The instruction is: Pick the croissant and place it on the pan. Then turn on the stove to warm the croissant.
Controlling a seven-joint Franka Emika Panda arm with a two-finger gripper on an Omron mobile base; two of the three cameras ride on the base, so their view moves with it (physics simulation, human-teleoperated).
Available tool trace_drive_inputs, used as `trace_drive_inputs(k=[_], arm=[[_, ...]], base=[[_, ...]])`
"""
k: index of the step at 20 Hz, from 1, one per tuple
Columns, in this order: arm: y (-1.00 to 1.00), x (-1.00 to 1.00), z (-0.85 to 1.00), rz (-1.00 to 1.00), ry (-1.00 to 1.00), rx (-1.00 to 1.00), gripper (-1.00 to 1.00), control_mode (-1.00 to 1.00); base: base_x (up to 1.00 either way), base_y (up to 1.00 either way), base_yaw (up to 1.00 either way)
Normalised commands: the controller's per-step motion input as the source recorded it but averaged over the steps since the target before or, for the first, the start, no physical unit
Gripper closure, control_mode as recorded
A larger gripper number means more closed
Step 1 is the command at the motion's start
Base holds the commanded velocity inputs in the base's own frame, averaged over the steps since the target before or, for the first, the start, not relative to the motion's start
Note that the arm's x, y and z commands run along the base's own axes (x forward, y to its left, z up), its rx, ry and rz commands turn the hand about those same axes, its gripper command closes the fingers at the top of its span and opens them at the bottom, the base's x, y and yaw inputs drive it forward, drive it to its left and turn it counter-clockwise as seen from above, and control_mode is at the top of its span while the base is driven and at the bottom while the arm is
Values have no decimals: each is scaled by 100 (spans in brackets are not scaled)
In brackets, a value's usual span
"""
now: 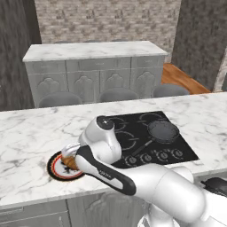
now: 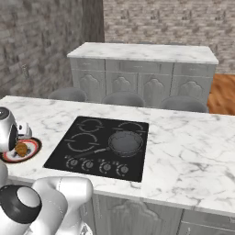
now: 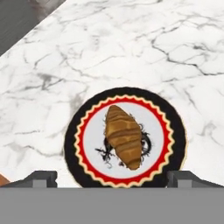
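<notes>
Hand (image 3: 112, 178) wide open, empty, above croissant (image 3: 124, 136) lying on plate (image 3: 87, 120) on marble surface (image 3: 144, 48). Pan (image 2: 125, 142) on stove (image 2: 87, 131), well apart.

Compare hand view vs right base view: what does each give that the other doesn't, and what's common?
Hand view alone: the plate's black dragon-like print under the croissant, and the two wide-apart fingertips of the open gripper just above the plate.

Right base view alone: the stove with its knob row, the pan on a right-hand burner with its handle pointing left, the stools and the far island.

Both: the croissant lying on the plate, still on the marble counter left of the stove.
</notes>
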Motion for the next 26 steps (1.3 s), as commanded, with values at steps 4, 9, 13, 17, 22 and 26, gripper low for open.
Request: trace_drive_inputs(k=[4, 9, 13, 17, 22, 26], arm=[[8, 7, -13, 0, 0, -5, -100, -100], [6, 17, -12, 0, 1, -4, -100, -100], [8, 18, -12, 0, 5, -4, -100, -100], [13, 24, -15, 0, 13, -5, -100, -100], [15, 30, -16, 1, 14, -6, -100, -100], [18, 28, -24, 2, 12, -8, -100, -100]], base=[[0, 0, 0], [0, 0, 0], [0, 0, 0], [0, 0, 0], [0, 0, 0], [0, 0, 0]])
